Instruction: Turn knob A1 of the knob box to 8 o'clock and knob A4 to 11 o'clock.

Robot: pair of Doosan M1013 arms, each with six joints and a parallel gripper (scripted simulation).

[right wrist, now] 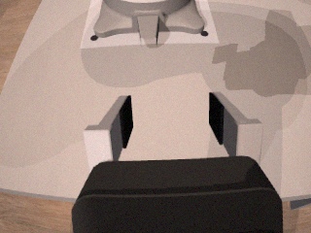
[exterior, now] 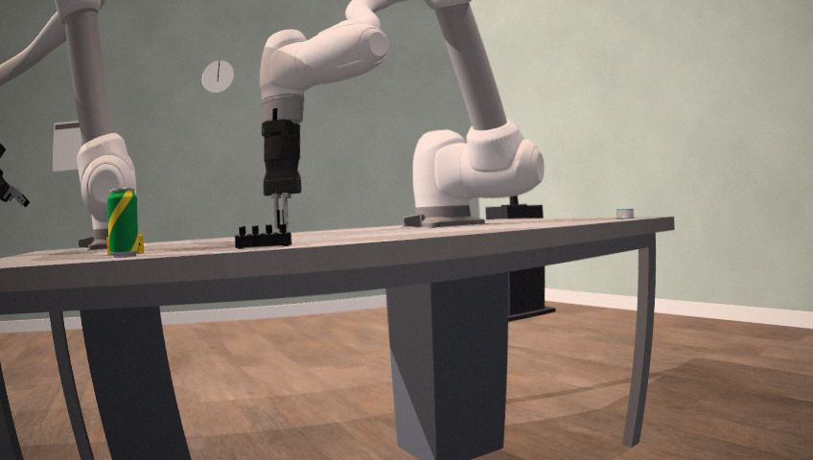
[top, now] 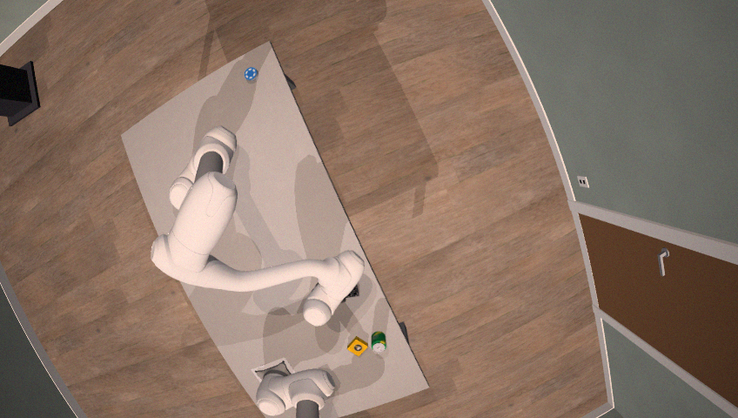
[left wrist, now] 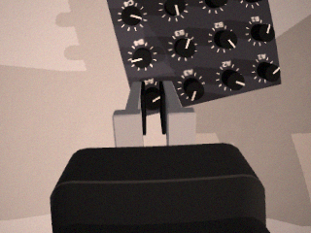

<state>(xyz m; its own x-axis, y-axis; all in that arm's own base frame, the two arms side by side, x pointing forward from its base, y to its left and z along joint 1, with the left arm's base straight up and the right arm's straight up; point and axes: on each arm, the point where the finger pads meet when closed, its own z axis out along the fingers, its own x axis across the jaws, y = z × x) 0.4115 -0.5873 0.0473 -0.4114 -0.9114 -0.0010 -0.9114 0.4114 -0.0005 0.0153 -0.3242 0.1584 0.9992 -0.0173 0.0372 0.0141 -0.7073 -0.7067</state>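
Observation:
The dark knob box (exterior: 262,241) (left wrist: 155,34) stands near the table's long edge, mostly hidden under the left arm in the top view. In the left wrist view its labels are upside down, row A lowest. My left gripper (exterior: 282,224) (left wrist: 152,97) points down and is shut on knob A4 (left wrist: 154,99), whose white pointer aims right and slightly up in that view. The box looks tilted there relative to the fingers. Knob A1 (left wrist: 266,72) at the far right points right and up, at about 2 o'clock. My right gripper (exterior: 21,199) (right wrist: 170,110) is wide open and empty, away from the box.
Knob A3 (left wrist: 193,89) is close beside the left fingers, and knob B4 (left wrist: 142,58) is just beyond them. A green can (top: 379,340) (exterior: 122,221) and a yellow block (top: 352,344) (exterior: 140,243) stand near the box. A blue round object (top: 251,73) (exterior: 624,214) is at the far end.

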